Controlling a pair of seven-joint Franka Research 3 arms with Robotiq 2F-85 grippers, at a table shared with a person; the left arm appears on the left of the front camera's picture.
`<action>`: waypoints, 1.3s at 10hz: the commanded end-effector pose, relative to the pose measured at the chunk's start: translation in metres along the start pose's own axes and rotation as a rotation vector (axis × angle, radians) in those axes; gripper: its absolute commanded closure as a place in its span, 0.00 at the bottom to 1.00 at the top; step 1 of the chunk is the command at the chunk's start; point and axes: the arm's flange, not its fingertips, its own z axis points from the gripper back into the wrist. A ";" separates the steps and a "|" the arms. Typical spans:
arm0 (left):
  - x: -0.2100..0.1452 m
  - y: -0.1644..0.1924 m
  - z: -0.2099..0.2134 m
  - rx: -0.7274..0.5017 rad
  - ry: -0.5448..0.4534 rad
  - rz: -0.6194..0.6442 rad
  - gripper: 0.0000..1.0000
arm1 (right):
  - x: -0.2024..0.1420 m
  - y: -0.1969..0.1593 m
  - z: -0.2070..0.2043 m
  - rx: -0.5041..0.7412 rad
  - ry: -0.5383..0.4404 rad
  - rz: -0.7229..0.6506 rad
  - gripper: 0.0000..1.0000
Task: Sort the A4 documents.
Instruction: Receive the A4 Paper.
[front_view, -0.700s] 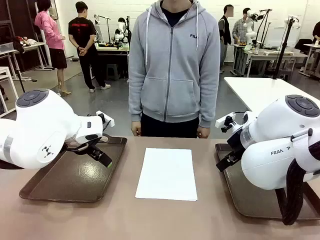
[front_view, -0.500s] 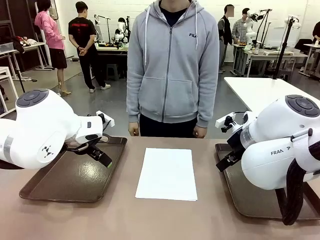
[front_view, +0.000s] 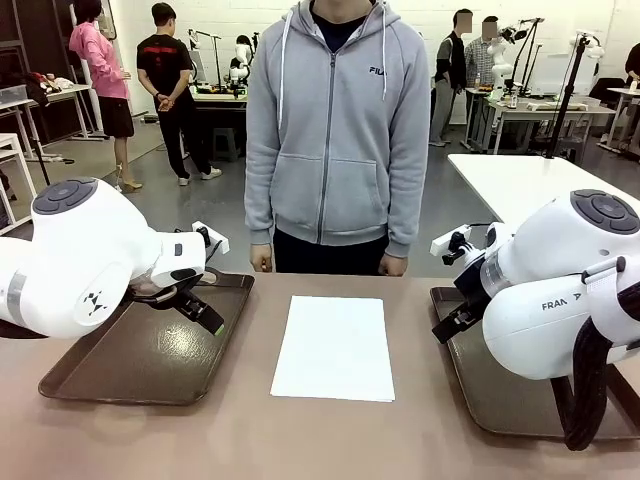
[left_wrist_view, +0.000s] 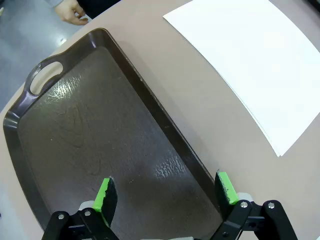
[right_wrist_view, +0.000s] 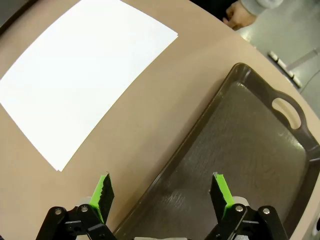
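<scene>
I am seeing the thin white rectangular A4 paper sheets (front_view: 333, 347) lying flat in the middle of the bench (front_view: 250, 440), long axis running near to far, one short edge facing me. My left claw (left_wrist_view: 167, 192) is gaping wide, gripping nothing, hanging tilted over the left dark brown plastic handled tray (front_view: 100, 375). My right claw (right_wrist_view: 162, 192) is also spreading wide, unloaded, hovering over the left edge of the right dark brown tray (front_view: 500, 400).

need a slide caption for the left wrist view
Open left tool over a brown tray, A4 documents lying beside it on the table.
</scene>
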 end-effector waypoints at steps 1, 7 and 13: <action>0.000 0.000 0.000 0.000 0.000 -0.001 0.00 | 0.000 0.000 0.000 0.000 0.000 0.000 0.00; 0.000 0.000 0.000 0.000 0.000 -0.001 0.00 | 0.000 0.000 0.000 0.000 0.000 0.000 0.00; 0.000 0.000 0.000 0.000 0.000 -0.001 0.00 | 0.000 0.000 0.000 0.000 0.000 0.000 0.00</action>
